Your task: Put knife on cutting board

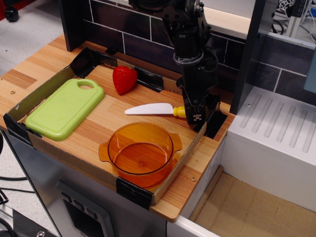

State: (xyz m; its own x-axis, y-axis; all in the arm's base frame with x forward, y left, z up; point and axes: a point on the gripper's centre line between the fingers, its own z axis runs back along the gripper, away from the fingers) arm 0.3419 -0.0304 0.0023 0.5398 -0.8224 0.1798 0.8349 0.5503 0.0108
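Note:
The knife, with a white curved blade and a yellow handle, lies flat on the wooden tray floor, blade tip pointing left. The lime-green cutting board lies flat at the tray's left end, handle hole at its far end, with nothing on it. My black gripper points down at the right end of the knife, right against the yellow handle and hiding its end. The jaws are dark and seen end-on, so their gap does not show. The knife rests on the wood.
A red toy strawberry stands behind the knife. An orange transparent pot sits in front of the knife near the tray's front edge. Black corner brackets and a low rim border the tray. A white drainer is at right.

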